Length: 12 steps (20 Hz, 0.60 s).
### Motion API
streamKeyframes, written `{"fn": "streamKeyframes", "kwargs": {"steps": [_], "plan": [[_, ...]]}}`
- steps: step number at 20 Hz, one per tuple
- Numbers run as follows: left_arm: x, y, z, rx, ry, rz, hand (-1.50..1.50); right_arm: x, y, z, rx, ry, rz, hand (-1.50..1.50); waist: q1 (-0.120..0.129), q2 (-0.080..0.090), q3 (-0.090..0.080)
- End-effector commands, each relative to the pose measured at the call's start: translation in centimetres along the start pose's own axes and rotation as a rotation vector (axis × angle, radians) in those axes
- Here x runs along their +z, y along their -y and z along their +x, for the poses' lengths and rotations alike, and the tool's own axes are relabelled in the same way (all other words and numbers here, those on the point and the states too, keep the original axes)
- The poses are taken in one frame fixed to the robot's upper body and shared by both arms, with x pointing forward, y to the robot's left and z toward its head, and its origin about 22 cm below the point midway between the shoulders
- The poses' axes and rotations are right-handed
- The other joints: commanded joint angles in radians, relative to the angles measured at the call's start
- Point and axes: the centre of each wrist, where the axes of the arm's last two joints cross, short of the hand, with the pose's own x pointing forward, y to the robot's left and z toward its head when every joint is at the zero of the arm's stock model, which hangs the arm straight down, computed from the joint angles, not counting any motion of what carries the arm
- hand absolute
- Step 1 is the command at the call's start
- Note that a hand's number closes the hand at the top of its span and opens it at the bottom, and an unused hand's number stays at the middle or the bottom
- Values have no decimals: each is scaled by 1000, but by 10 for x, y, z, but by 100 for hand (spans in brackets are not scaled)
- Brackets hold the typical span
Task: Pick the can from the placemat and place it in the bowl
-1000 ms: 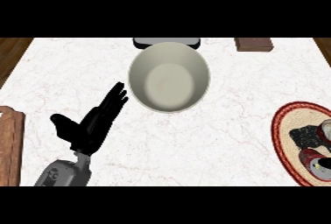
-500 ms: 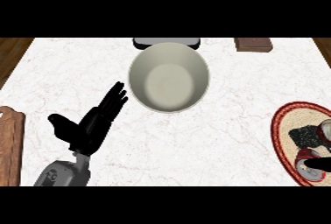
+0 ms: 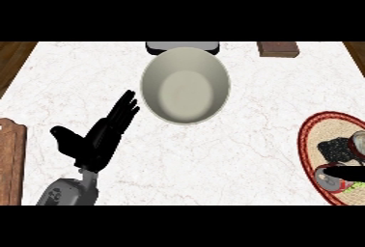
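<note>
The can (image 3: 330, 179), silver-topped with red sides, sits on the round woven placemat (image 3: 309, 143) with a red rim at the right edge. My right hand (image 3: 339, 148) comes in from the right edge and is mostly cut off. One black finger (image 3: 351, 172) curls across the can's top and a black part lies just behind the can. The beige bowl (image 3: 185, 85) stands at the top centre, with nothing in it. My left hand (image 3: 100, 136) rests open on the left, fingers pointing up toward the bowl.
A dark grey object (image 3: 182, 47) lies just behind the bowl and a brown block (image 3: 278, 49) sits at the back right. A wooden board (image 3: 10, 159) runs along the left edge. White marble counter (image 3: 235, 159) spreads between bowl and placemat.
A finger of the right hand has come across the can's top, and the can has shifted slightly left on the placemat. The left hand has not moved.
</note>
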Motion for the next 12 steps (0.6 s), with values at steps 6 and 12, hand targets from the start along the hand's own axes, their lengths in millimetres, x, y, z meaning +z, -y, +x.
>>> {"fn": "streamKeyframes", "kwargs": {"steps": [6,12], "plan": [[-3,9,5,11,9,4,0,2,-20,17,5,-227,-9,-150,-12,0,4],[7,-6,-7,10,-7,15,0,1,-19,23,16,-235,-43,-150,-12,-1,3]]}}
